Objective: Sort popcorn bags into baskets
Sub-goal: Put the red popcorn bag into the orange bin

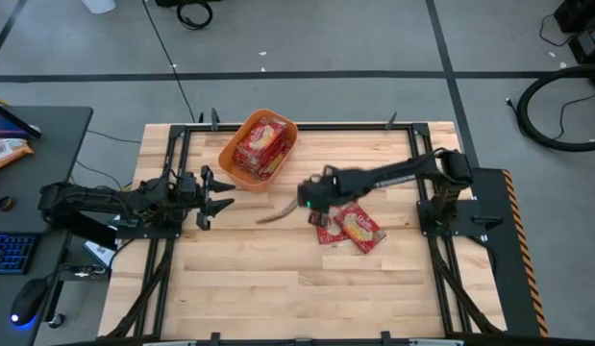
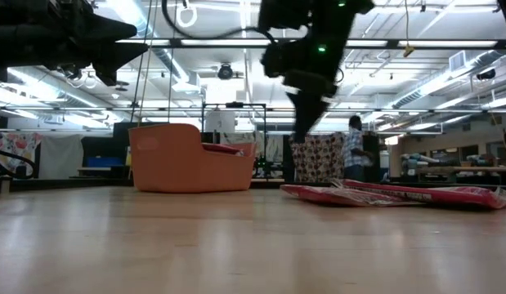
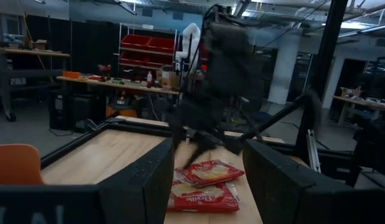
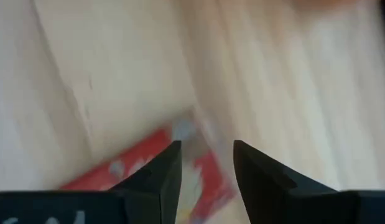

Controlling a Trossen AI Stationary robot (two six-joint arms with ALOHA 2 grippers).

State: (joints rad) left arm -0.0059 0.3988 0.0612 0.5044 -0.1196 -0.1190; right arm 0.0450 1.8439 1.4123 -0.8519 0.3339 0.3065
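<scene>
The left gripper (image 1: 216, 197) waits at the table's (image 1: 278, 288) left side, level with the tub's near end, its arm held high, reaching in from the edge and its jaws spread with nothing between them. Just beyond it, at the far middle of the table, the orange tub (image 1: 241, 144) already holds several red bags (image 1: 261, 146). At centre, the right gripper (image 1: 309, 199) hangs over the far-left corner of the last bags (image 1: 353, 228), which lie overlapping on the wood right of centre. Its jaws stand slightly apart, and the wrist view shows a bag (image 4: 180, 171) under the tips, not yet pinched. A clean pick would likely mean coming straight down on the top bag's free edge, closing on that one alone so the packet beneath stays put, then lifting well clear of the tub's rim before release. The right arm reaches in from the table's right side, extended across it and bent down at the wrist.
</scene>
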